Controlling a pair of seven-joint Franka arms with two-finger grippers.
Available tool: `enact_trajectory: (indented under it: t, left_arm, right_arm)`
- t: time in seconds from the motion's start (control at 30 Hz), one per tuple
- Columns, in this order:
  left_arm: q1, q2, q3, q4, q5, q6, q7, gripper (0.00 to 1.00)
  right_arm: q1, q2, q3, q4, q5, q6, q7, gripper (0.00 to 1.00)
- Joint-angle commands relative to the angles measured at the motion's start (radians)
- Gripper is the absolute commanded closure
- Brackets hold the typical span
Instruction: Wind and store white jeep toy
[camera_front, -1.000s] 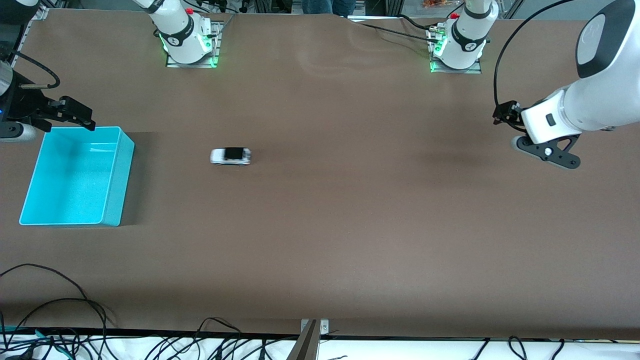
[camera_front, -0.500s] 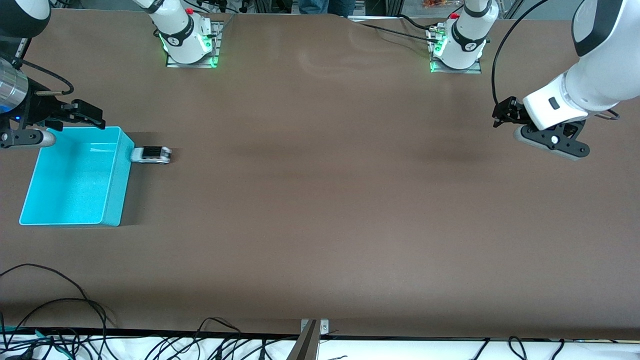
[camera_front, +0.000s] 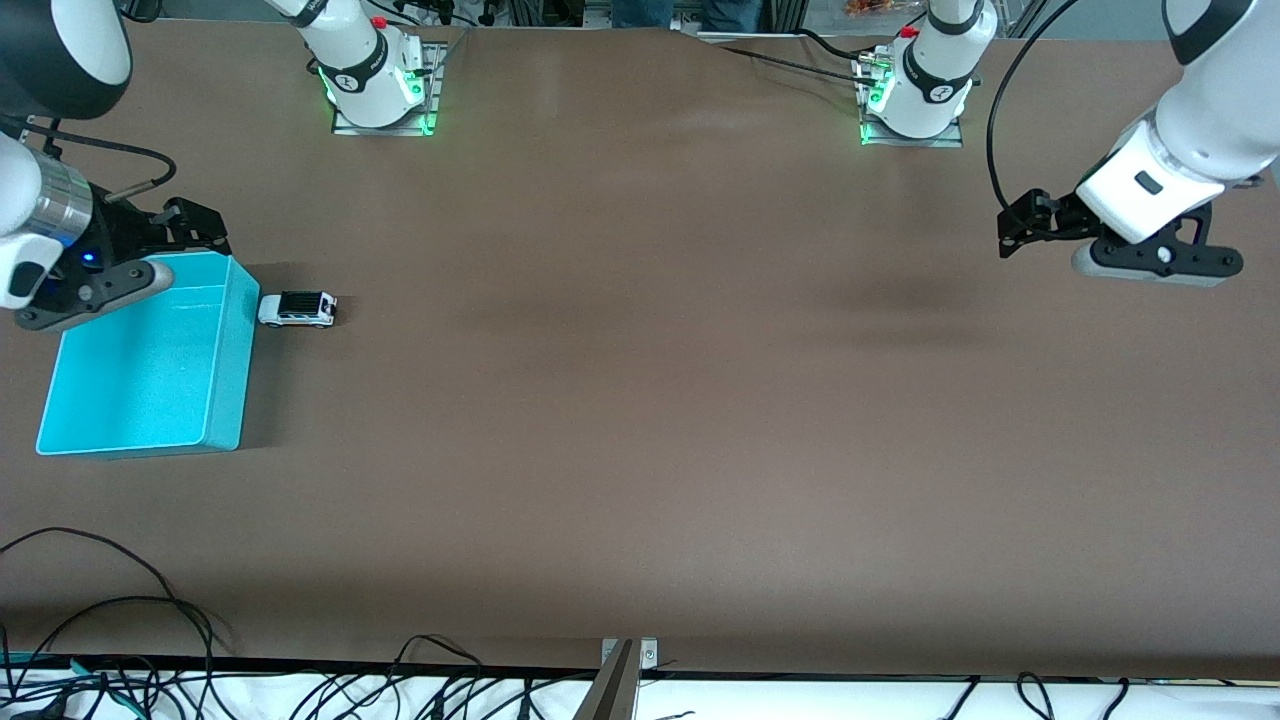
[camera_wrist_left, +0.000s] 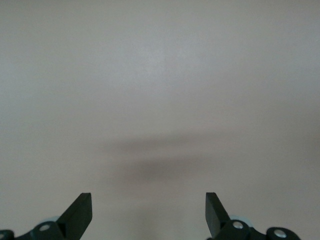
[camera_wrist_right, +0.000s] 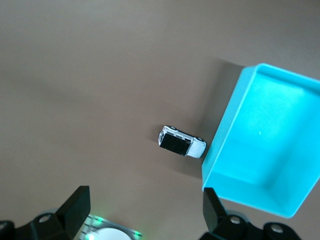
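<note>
Jeep position: the white jeep toy (camera_front: 297, 309) is being seen on the brown desk (camera_front: 640, 420), outside the turquoise bin (camera_front: 222, 352), its nose touching or just beside the bin's outer wall at the corner farther from the front camera; contact cannot be told for certain.

Jeep orientation: it is being seen on its wheels, its length pointing at the bin wall; the black roof (camera_wrist_right: 174, 143) is facing upward.

Handling: the toy is being judged light, rigid and smooth-sided; its wheels are being expected to let it roll away if it is nudged along its length.

Hold: a pinch across the two long white flanks, at mid-body, is being judged safest, so that the wheels are lifted cleanly.

Right gripper: the right gripper (camera_wrist_right: 142, 210) is being held in the air over the bin's corner beside the jeep; its jaws are set wide and nothing is between them.

Left gripper: the left gripper (camera_wrist_left: 148, 212) is waiting over bare desk at the left arm's end, well apart from the bin; its jaws are wide and empty.
</note>
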Motion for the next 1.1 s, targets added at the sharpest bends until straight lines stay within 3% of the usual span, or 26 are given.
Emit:
enact_trajectory:
  t: [0.0, 0.27, 0.57, 0.8, 1.07]
  left_arm:
    - [-0.045, -0.033, 0.083, 0.006, -0.020, -0.017, -0.018, 0.00]
    - [-0.031, -0.024, 0.089, 0.018, -0.045, -0.053, -0.018, 0.00]
    - [0.056, -0.010, -0.021, 0.061, -0.036, -0.083, -0.016, 0.00]
    - [0.061, 0.033, -0.020, 0.135, -0.043, -0.085, -0.018, 0.00]
    - [0.097, 0.036, -0.023, 0.132, -0.043, -0.093, -0.016, 0.00]
  right_arm:
    - [0.001, -0.005, 0.000, -0.038, -0.001, 0.012, -0.187, 0.00]
    - [-0.004, -0.006, -0.004, -0.136, 0.002, 0.105, -0.431, 0.00]
    - [-0.010, -0.020, -0.027, -0.282, 0.003, 0.242, -0.644, 0.00]
    - [-0.011, -0.023, -0.063, -0.414, 0.009, 0.401, -0.822, 0.00]
    - [-0.011, -0.045, -0.084, -0.586, 0.012, 0.582, -0.931, 0.00]
